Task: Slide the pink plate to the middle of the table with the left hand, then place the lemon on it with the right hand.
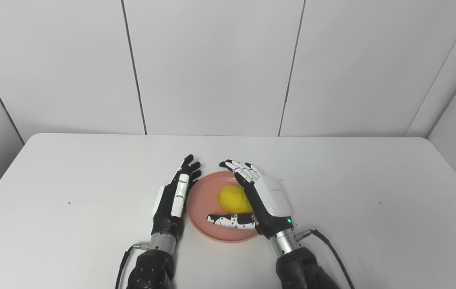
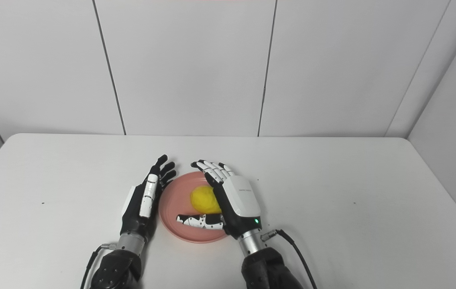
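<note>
1. The pink plate (image 1: 202, 200) is seen on the white worktop (image 1: 372, 192), near its middle.
2. The lemon (image 1: 233, 199) is seen resting on the plate.
3. The left hand (image 1: 174, 198) is held edge-on just beside the plate's left rim, fingers (image 1: 190, 166) straight and released.
4. The right hand (image 1: 266, 200) is cupped at the lemon's right side, fingers (image 1: 242, 170) spread; contact cannot be told.

Right hand (image 1: 270, 200) covers lemon (image 1: 232, 198) at its 3 o'clock side + plate (image 1: 202, 200) rim there. Both forearms cut off at bottom edge. Lemon/palm contact: can't tell.
</note>
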